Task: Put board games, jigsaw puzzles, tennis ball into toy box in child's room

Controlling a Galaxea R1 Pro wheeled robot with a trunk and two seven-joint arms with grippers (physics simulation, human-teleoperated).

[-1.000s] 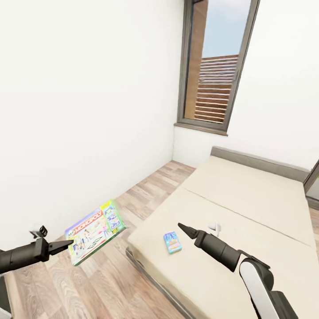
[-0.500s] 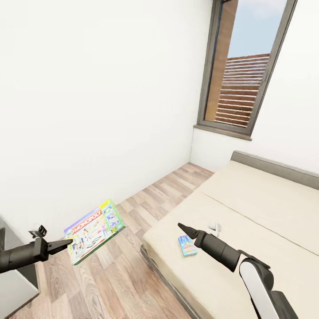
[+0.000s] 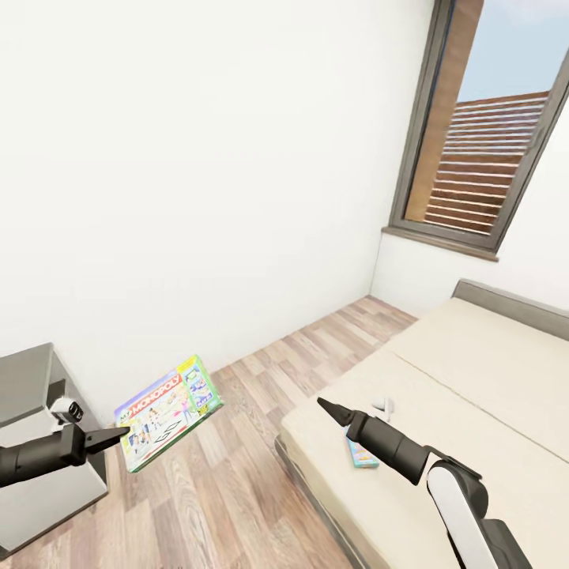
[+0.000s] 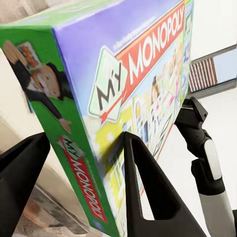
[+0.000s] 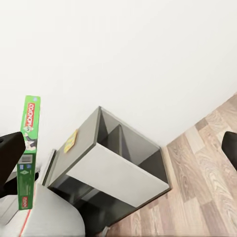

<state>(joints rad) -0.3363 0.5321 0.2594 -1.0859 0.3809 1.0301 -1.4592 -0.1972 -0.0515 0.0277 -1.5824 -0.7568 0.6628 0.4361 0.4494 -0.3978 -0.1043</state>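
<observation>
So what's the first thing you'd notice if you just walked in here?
Probably the big colourful green-edged Monopoly box, pinched in the left tool above the wood-plank floor. Next, the long beige bed on the right, with a small blue game box lying near its edge, partly behind the black right arm. Behind it stands a tall grey-framed window.

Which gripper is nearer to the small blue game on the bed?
Right. The right gripper is up in the air, well short of the small blue game on the bed. The left gripper is out over the floor, shut on the Monopoly box.
</observation>
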